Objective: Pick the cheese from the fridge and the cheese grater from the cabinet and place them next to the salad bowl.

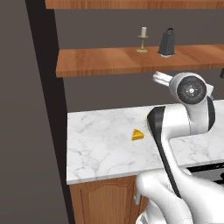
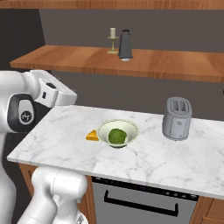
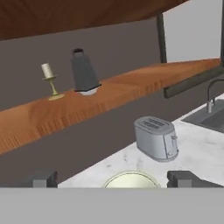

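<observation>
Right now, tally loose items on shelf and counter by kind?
cheese grater: 1
candlestick: 1
cheese: 1
salad bowl: 1
toaster: 1
Total: 5

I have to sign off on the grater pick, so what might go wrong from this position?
The candlestick stands close beside the cheese grater on the cabinet shelf, so the open gripper may knock it over. The grater is tall and tapered and may tip or slip. Setting it down could bump the cheese, which already lies close to the salad bowl.
</observation>
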You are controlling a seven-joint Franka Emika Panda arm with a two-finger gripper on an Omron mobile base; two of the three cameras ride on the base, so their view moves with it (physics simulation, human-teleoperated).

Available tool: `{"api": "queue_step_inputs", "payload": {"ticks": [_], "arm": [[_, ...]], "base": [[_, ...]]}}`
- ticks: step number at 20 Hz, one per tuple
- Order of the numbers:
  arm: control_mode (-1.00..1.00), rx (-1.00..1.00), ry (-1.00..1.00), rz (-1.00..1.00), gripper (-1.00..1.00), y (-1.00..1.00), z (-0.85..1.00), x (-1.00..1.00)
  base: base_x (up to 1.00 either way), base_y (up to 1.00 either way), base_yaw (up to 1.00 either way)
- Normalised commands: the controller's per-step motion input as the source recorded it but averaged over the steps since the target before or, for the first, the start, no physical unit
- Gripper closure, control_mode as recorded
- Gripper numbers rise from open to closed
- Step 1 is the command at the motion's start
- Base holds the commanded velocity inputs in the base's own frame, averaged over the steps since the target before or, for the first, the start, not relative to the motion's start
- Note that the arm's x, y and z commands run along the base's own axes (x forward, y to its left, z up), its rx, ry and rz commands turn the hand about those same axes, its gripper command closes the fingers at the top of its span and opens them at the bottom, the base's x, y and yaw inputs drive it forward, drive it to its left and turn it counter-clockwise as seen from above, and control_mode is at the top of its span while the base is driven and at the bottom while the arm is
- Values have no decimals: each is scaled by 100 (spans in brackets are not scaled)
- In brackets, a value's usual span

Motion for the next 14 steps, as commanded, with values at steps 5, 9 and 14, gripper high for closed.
{"api": "queue_step_inputs", "payload": {"ticks": [5,9,14], "arm": [[-100,-20,0,-8,-100,0,42,2],[-100,-26,4,-22,-100,-6,28,48],[-100,-17,2,-28,-100,-16,20,60]], "base": [[0,0,0],[0,0,0],[0,0,0]]}}
